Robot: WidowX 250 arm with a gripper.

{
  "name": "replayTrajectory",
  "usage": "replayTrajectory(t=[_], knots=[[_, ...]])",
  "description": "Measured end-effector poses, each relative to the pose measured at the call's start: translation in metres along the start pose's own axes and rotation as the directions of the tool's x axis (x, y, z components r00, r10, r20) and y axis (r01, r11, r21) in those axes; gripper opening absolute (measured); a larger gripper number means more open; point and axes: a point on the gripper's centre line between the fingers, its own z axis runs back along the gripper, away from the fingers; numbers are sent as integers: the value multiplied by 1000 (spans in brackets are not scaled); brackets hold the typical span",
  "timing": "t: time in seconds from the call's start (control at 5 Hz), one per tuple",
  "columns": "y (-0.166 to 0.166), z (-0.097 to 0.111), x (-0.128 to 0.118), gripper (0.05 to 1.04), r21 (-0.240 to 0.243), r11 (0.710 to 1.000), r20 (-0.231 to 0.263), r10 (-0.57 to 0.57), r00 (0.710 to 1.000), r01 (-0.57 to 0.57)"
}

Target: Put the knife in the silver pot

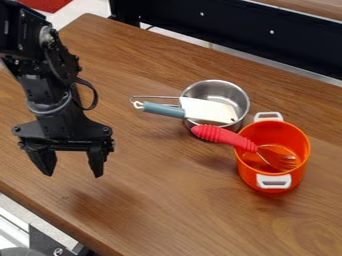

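One gripper, released, empty. One knife, upper right of gripper, laid across silver pot. Possible tipping outward, from overhanging handle; possible snagging on nearby red-handled fork.

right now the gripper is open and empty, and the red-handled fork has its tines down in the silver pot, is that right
Not quite: the camera view shows the red-handled fork with its tines down in the orange pot, not the silver pot. The gripper is indeed open and empty.
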Motion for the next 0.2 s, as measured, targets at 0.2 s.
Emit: replayTrajectory(t=[0.2], knots=[[0, 0, 0, 1000, 0, 1000, 0, 0, 1000, 0]])
